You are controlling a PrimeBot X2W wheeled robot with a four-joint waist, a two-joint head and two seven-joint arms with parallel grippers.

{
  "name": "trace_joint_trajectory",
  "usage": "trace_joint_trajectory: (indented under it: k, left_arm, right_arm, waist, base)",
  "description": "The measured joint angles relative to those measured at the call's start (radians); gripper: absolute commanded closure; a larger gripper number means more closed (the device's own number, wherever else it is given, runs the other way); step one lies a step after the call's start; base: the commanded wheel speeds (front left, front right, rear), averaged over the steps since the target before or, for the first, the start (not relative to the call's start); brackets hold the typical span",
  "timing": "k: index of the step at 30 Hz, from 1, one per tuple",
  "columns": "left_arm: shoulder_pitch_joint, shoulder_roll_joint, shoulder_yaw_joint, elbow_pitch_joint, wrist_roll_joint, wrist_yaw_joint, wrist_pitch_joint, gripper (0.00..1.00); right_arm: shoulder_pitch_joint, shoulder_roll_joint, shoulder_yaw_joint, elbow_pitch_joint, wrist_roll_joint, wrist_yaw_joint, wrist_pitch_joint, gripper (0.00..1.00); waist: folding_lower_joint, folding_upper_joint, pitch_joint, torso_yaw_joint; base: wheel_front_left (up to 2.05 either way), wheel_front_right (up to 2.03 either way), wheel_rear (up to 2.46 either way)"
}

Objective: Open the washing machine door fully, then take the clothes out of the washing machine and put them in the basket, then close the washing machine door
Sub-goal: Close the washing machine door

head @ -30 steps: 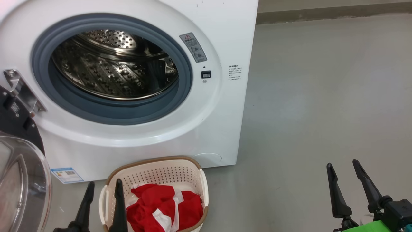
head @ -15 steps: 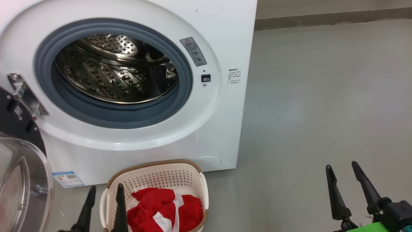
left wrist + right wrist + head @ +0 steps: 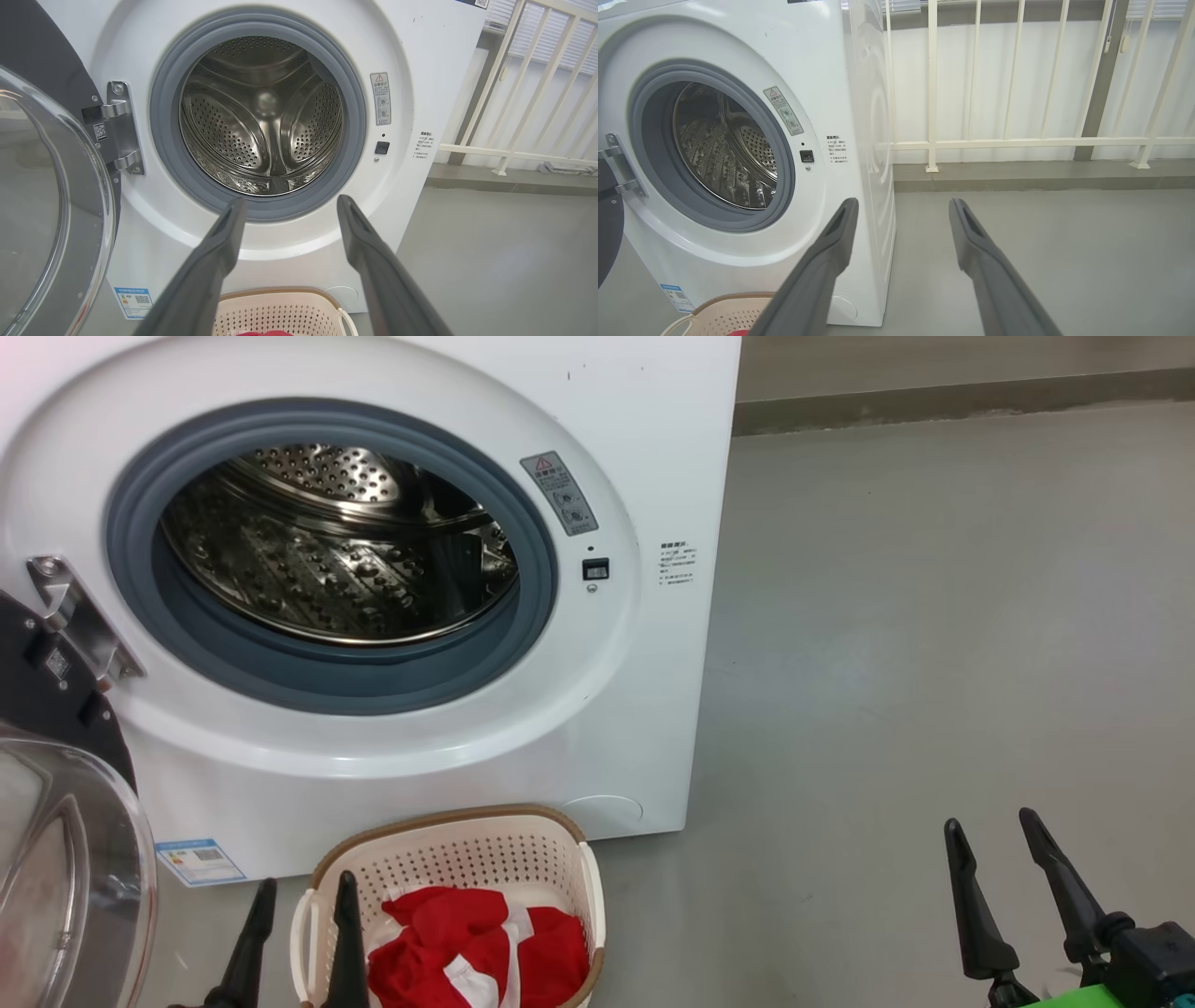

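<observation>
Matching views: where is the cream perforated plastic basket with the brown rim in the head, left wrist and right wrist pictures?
Head view: the cream perforated plastic basket with brown rim, bottom edge, left of centre.
Left wrist view: the basket, bottom edge, centre.
Right wrist view: the basket, bottom left corner, cut off.
Shared landmark: the grey warning sticker on the white washing machine, right of its opening.
</observation>
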Motion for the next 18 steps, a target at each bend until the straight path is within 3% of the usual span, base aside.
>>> trace_joint_trajectory:
  k: [9,18]
  left_arm:
    - [0.0,0.0,0.005,0.002,0.001,0.002,0.0,0.0]
    - [0.0,0.0,0.005,0.001,0.019,0.002,0.0,0.0]
  right_arm:
    - [0.009,0.0,0.0,-0.001,0.0,0.0,0.0,0.0]
    - [0.009,0.0,0.0,-0.002,0.0,0.0,0.0,0.0]
  waist:
    - [0.0,0.0,0.004,0.01]
    - [0.0,0.0,0.008,0.015]
  base:
    - [-0.28,0.28,0.0]
    - [-1.44,1.44,0.0]
